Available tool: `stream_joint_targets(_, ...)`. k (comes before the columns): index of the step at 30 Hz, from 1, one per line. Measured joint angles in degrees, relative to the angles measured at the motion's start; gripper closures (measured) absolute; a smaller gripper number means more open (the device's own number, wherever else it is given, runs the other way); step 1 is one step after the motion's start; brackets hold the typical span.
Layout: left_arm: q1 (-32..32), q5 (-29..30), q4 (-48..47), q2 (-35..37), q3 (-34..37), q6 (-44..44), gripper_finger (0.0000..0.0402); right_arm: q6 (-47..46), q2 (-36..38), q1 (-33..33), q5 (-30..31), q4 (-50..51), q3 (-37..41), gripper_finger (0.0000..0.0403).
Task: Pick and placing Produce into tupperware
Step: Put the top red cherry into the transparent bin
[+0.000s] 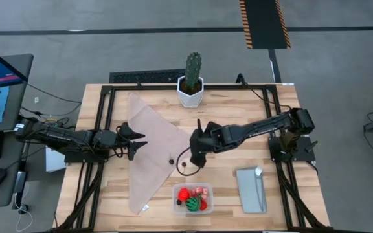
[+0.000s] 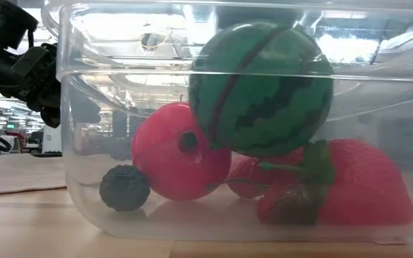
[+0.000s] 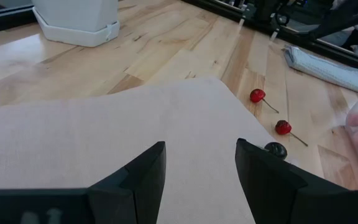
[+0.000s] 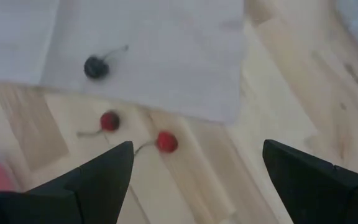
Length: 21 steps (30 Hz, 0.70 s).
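Observation:
The clear tub (image 1: 193, 198) stands near the table's near edge. It holds a green striped ball (image 2: 262, 87), a pink ball (image 2: 169, 159), strawberries (image 2: 357, 188) and a dark berry (image 2: 124, 188). Two red cherries (image 4: 109, 121) (image 4: 166, 142) lie on the wood beside the beige cloth (image 1: 151, 145). A dark cherry (image 4: 95, 66) lies on the cloth's corner. My right gripper (image 4: 194, 155) is open above the red cherries and touches nothing; in the high view (image 1: 195, 160) it is just beyond the tub. My left gripper (image 3: 201, 152) is open over the cloth's left part (image 1: 141, 142).
A cactus in a white pot (image 1: 192, 83) stands at the far edge. A folded grey-blue cloth (image 1: 251, 189) lies to the right of the tub. Dark frame rails (image 1: 99, 129) run along the table's left, right and far sides.

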State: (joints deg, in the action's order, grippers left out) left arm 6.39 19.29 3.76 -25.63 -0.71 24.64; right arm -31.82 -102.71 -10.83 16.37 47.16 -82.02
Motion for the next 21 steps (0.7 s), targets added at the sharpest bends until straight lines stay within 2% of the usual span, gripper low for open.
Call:
stream_joint_targets(7, 0.0, 0.0, 0.0, 0.0, 0.0, 0.0, 0.0219, 5.8, -0.5, 0.2, -10.0, 0.7, 0.0, 0.0024)
stream_joint_targets(14, 0.0, 0.0, 0.0, 0.0, 0.0, 0.0, 0.0219, 14.7, -1.7, 1.8, -11.8, 0.7, 0.0, 0.0024)
stream_joint_targets(21, 0.0, 0.0, 0.0, 0.0, 0.0, 0.0, 0.0219, 19.8, -1.9, 1.4, -11.9, -4.3, 0.6, 0.003)
